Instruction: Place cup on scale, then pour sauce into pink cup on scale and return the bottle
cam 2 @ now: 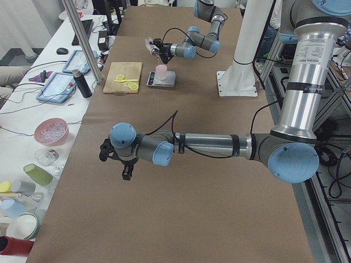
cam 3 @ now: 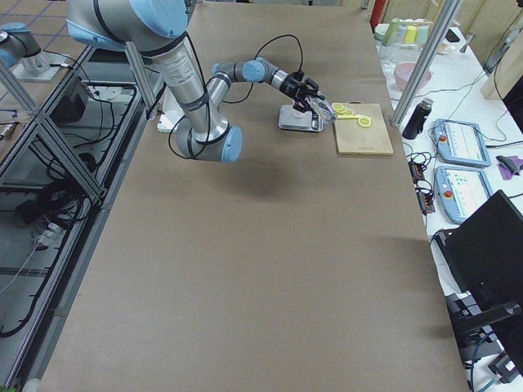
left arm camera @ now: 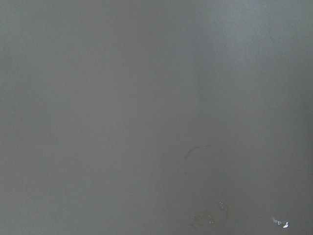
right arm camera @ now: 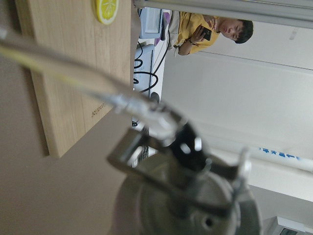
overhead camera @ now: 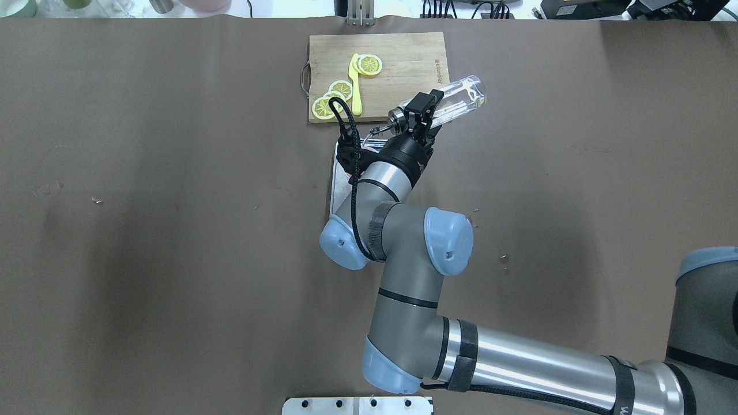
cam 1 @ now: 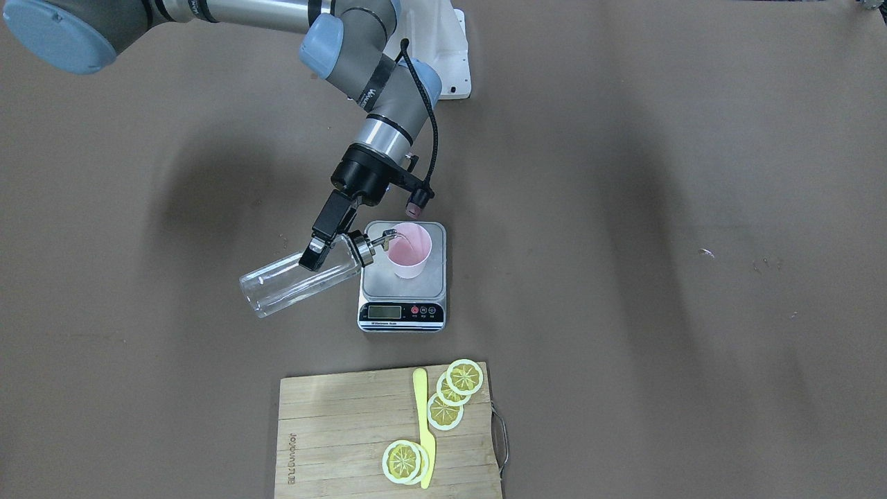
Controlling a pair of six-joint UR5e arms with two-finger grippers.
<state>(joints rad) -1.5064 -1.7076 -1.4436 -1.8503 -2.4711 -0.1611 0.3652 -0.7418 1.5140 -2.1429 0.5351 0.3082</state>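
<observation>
A robotics lab: industrial robot arms (cam 2: 208, 145) stand at a long table (cam 2: 181, 219) covered in brown paper, an aluminium post (cam 2: 81, 39) rises at its edge, and teach pendants (cam 2: 55, 86) (cables trailing) lie on a white side bench (cam 2: 22, 123).

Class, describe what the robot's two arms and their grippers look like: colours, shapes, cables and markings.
Both the right arm and the left arm are round silver tubes joined by grey joints with pale blue caps. Black straps, one with white lettering, hold a black cable along each arm. The right gripper and the left gripper are black.
</observation>
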